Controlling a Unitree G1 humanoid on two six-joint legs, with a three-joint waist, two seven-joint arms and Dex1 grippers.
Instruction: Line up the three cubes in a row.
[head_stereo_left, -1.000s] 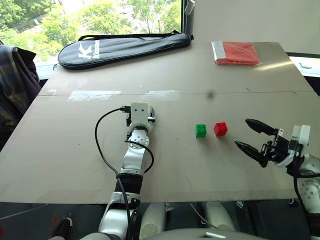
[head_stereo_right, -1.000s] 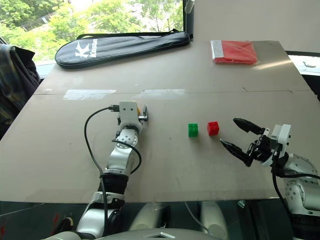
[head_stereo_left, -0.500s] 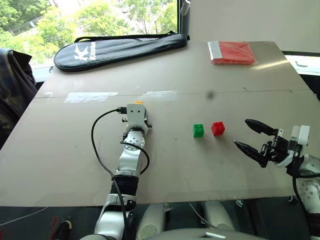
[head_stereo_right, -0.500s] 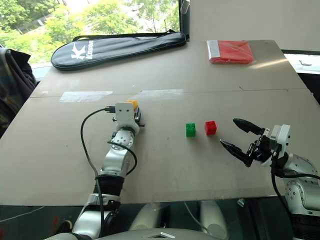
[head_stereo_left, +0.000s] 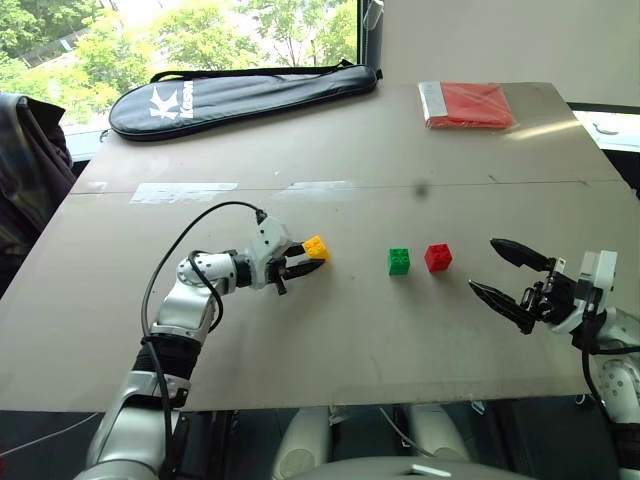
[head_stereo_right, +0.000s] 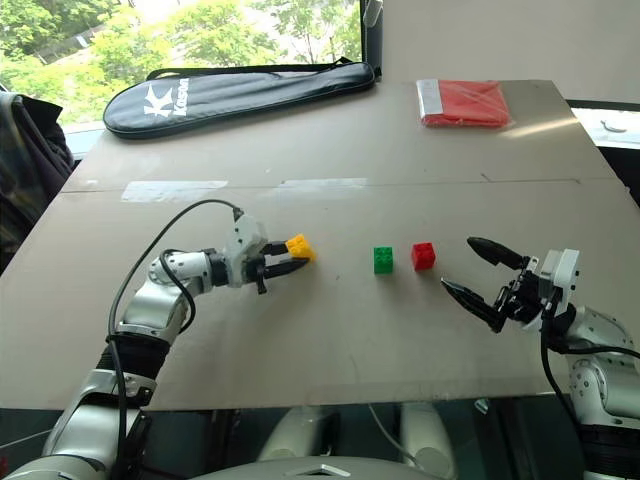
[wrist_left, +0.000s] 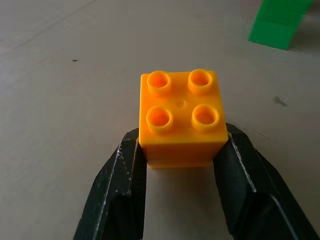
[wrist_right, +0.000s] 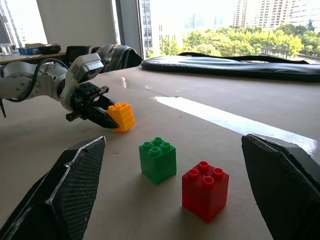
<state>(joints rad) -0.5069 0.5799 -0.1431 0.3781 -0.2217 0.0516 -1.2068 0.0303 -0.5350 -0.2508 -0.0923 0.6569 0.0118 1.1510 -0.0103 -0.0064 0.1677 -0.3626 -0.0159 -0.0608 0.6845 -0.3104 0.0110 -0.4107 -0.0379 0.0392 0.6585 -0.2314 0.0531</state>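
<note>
The yellow cube (head_stereo_left: 316, 246) sits low over the brown table (head_stereo_left: 350, 340), left of centre, with my left gripper (head_stereo_left: 307, 263) shut on it; its black fingers (wrist_left: 122, 170) clamp the cube's two sides. The gripper points to the right, toward the green cube (head_stereo_left: 399, 261). The red cube (head_stereo_left: 438, 257) stands just right of the green one, a small gap between them. My right gripper (head_stereo_left: 508, 273) hovers open to the right of the red cube, with nothing between its fingers. The right wrist view shows the green cube (wrist_right: 158, 160) and red cube (wrist_right: 205, 190) side by side.
A black racket bag (head_stereo_left: 240, 95) lies along the table's far left edge. A flat red packet (head_stereo_left: 472, 104) rests at the far right corner. A dark jacket (head_stereo_left: 30, 170) hangs off the table's left side. Strips of pale tape (head_stereo_left: 185, 191) cross the middle seam.
My left gripper has shut on the yellow cube and swung from pointing away to pointing right, drawing the cube a little nearer and right. The right arm has kept still.
</note>
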